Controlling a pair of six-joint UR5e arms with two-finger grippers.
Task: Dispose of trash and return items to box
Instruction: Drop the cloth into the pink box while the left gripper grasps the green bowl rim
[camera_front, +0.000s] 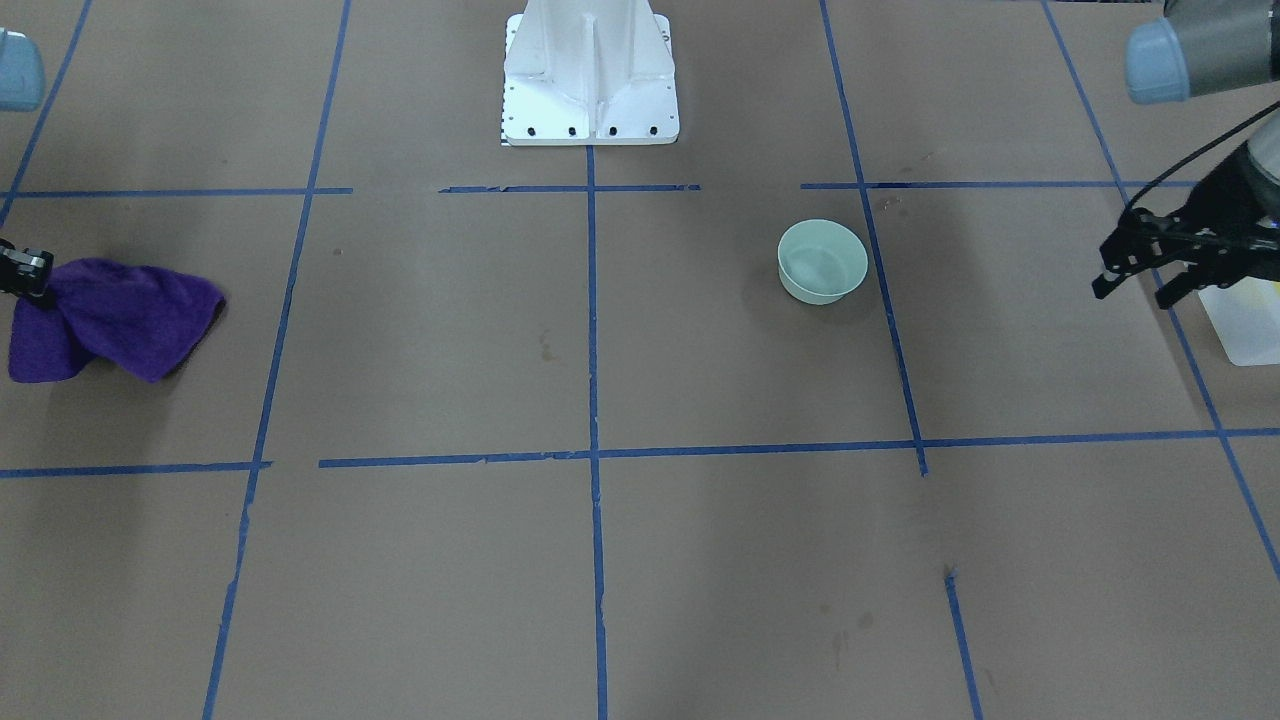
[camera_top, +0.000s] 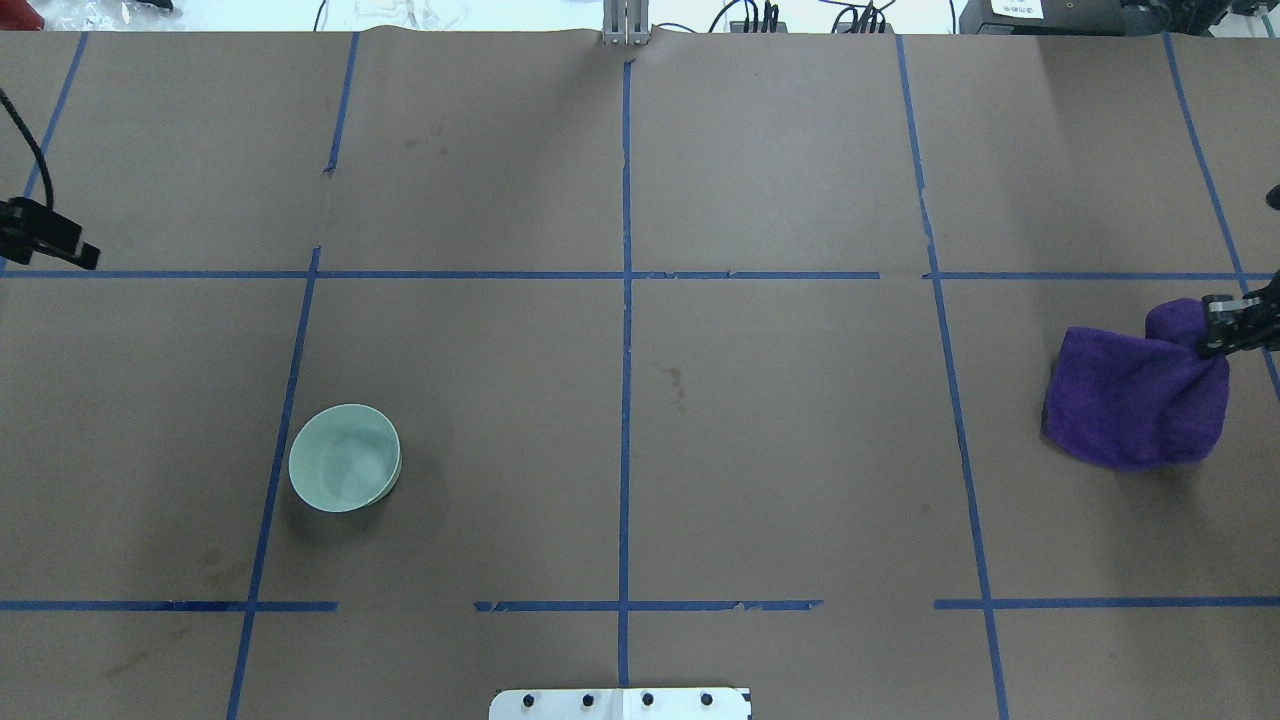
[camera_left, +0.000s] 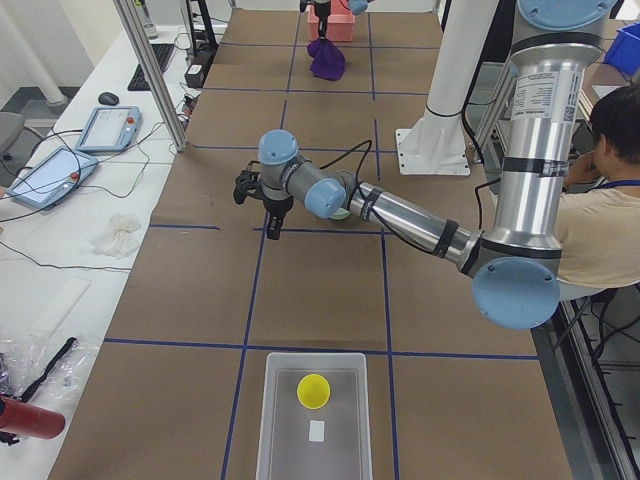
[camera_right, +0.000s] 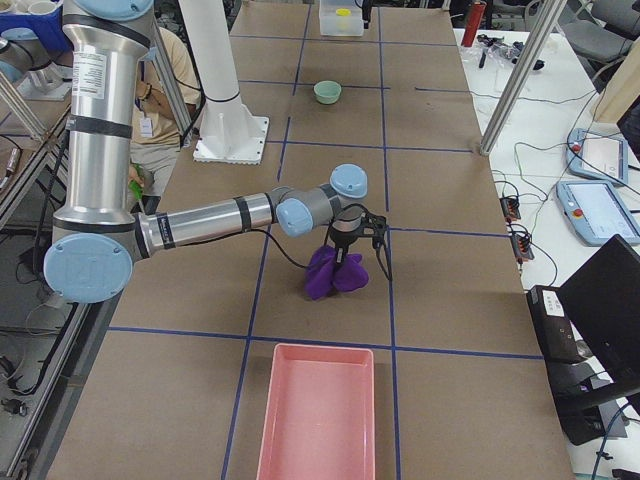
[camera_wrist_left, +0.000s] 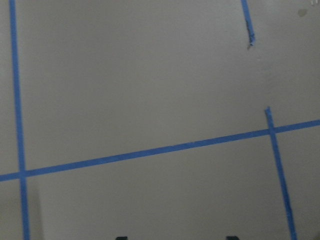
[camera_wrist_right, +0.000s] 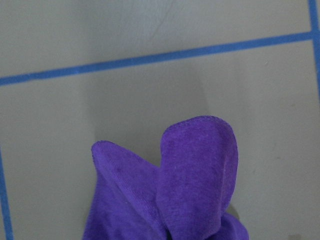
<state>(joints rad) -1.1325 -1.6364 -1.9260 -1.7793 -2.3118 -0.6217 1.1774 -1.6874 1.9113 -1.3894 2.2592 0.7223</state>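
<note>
The small yellow cup (camera_left: 314, 390) sits inside the frosted white box (camera_left: 280, 430) at the table's left end; both also show far off in the exterior right view (camera_right: 343, 13). The mint-green bowl (camera_front: 822, 262) stands upright and empty on the table (camera_top: 345, 458). My left gripper (camera_front: 1132, 293) is open and empty, hovering between the bowl and the box (camera_front: 1245, 330). My right gripper (camera_top: 1228, 328) is shut on a purple cloth (camera_top: 1135, 405), which hangs bunched from it low over the table (camera_right: 335, 272). The right wrist view shows the cloth's folds (camera_wrist_right: 195, 165).
A pink tray (camera_right: 318, 410) lies at the table's right end, just beyond the cloth. The robot's white base (camera_front: 590, 70) stands at the table's middle edge. Blue tape lines grid the brown table. An operator (camera_left: 600, 200) sits beside the robot's left arm.
</note>
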